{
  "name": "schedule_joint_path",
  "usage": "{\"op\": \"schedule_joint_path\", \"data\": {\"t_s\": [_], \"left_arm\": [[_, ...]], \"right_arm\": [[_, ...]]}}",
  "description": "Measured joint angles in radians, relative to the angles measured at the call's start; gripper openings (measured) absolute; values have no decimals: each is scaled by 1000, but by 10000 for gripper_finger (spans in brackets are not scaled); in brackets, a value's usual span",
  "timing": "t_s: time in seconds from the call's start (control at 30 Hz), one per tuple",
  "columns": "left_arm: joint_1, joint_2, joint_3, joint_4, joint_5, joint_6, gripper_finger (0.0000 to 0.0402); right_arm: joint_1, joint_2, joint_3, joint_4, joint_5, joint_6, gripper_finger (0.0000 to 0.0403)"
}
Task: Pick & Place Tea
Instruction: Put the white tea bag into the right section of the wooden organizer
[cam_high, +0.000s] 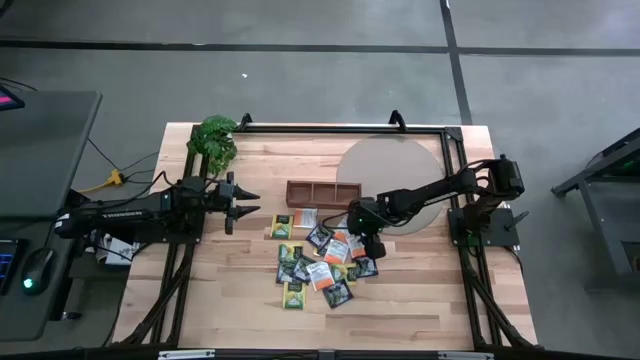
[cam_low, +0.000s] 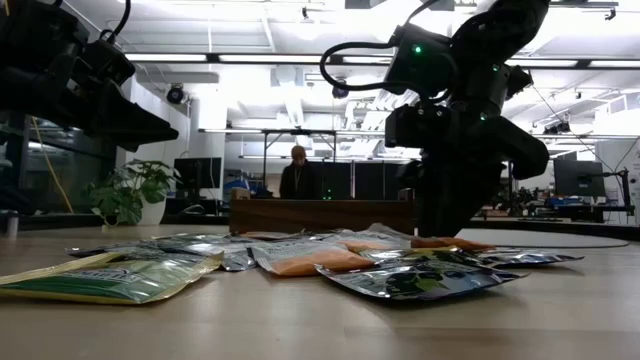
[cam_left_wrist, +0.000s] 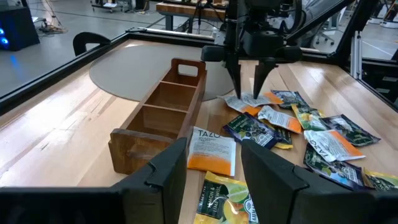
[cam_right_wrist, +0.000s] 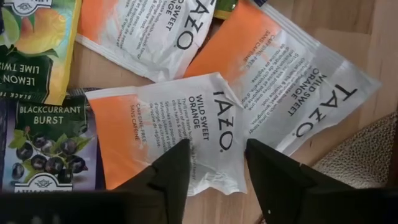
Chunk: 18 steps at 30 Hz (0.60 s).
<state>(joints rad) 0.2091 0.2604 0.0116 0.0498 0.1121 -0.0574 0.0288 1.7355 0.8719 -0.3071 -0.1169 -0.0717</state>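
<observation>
Several tea sachets (cam_high: 320, 262) lie flat in a loose, overlapping pile on the wooden table, just near of the brown three-compartment tray (cam_high: 322, 192). My right gripper (cam_high: 366, 238) points straight down over the pile's far right part, open. Its fingers straddle an orange-white "Wild Sweet Orange" sachet (cam_right_wrist: 180, 124), which overlaps a second orange-white one (cam_right_wrist: 292, 93). My left gripper (cam_high: 252, 203) hovers open, left of the tray and above the table. It faces the tray (cam_left_wrist: 155, 118) and a nearby orange-white sachet (cam_left_wrist: 211, 149). My right gripper (cam_left_wrist: 249, 84) comes from above with its fingertips (cam_left_wrist: 237, 79) right at the orange-white sachet's top face (cam_right_wrist: 214, 134). I cannot tell whether they touch it. The sachet lies flat on the pile.
A leafy green plant (cam_high: 215, 140) stands at the table's far left corner. A round grey mat (cam_high: 400, 165) lies right of the tray, under my right arm. Black rails (cam_high: 340, 128) frame the table. Bare wood shows near of the pile. A person (cam_low: 298, 175) stands far behind the table.
</observation>
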Motion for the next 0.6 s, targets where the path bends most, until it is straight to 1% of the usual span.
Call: {"op": "schedule_joint_path", "data": {"t_s": [0.33, 0.6], "left_arm": [[0, 0, 0, 0, 0, 0, 150], [0, 0, 0, 0, 0, 0, 150]], "right_arm": [[0, 1, 0, -3, 14, 49, 84], [0, 2, -1, -4, -2, 75, 10]]}}
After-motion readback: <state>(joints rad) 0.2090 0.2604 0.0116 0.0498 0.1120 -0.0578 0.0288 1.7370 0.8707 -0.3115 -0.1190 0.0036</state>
